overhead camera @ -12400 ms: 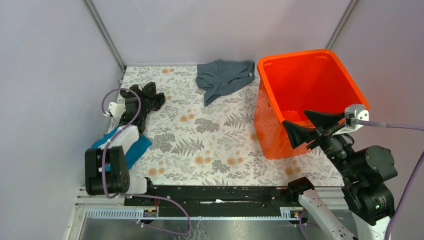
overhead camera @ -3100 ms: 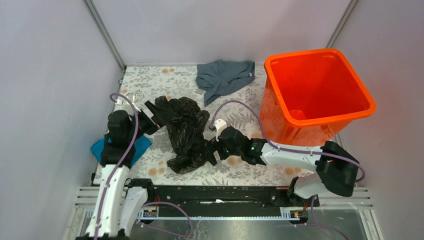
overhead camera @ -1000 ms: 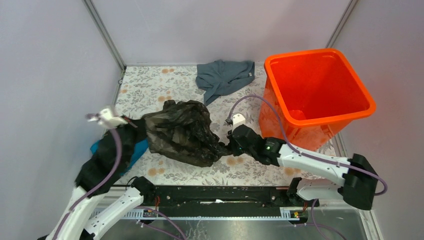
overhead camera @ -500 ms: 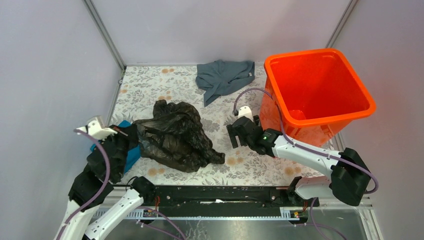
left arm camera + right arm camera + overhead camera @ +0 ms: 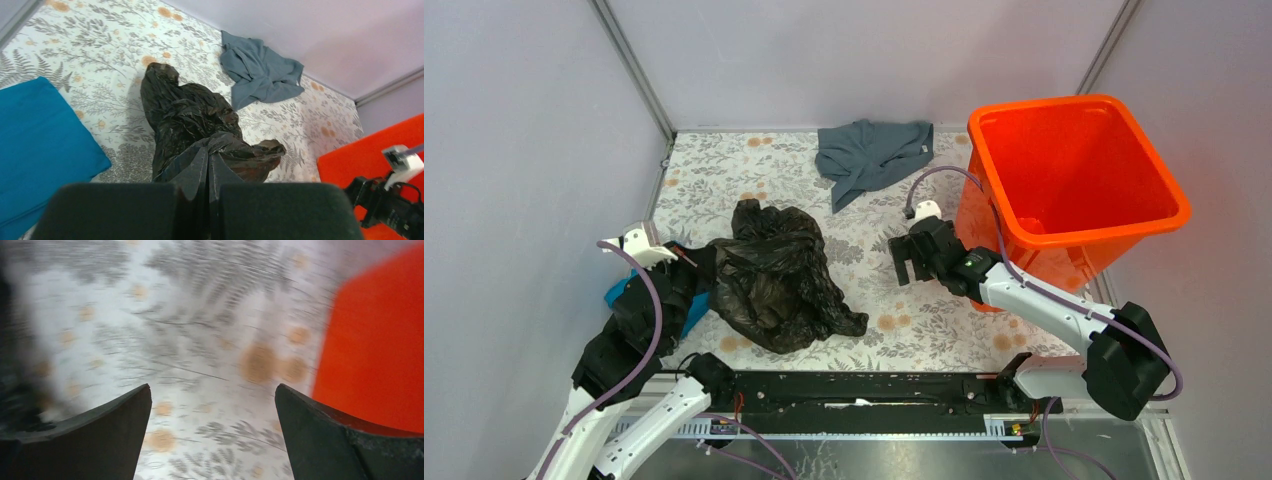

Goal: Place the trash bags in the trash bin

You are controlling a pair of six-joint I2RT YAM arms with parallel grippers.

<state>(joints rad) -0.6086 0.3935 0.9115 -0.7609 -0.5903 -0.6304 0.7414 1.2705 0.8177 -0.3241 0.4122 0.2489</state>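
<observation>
The black crinkly trash bag point(image 5: 774, 285) lies crumpled on the flowered table, left of centre. My left gripper point(image 5: 705, 270) is shut on the bag's near-left edge. In the left wrist view a fold of the bag point(image 5: 195, 115) is pinched between the closed fingers of that gripper point(image 5: 208, 155). My right gripper point(image 5: 911, 268) hangs open over bare table between the bag and the orange trash bin point(image 5: 1079, 232), holding nothing. The right wrist view is blurred: the right gripper point(image 5: 212, 387) has wide jaws over the tablecloth, with the bin wall point(image 5: 380, 340) at the right.
A grey-blue cloth point(image 5: 869, 155) lies at the back centre. A teal-blue cloth point(image 5: 616, 293) sits under my left arm near the left wall; it also shows in the left wrist view point(image 5: 40, 135). Walls close in on both sides.
My right gripper let go of the bag, opened wide and drew back toward the bin. The bin shifted slightly right. The bag slumped onto the table, still held by the left gripper.
</observation>
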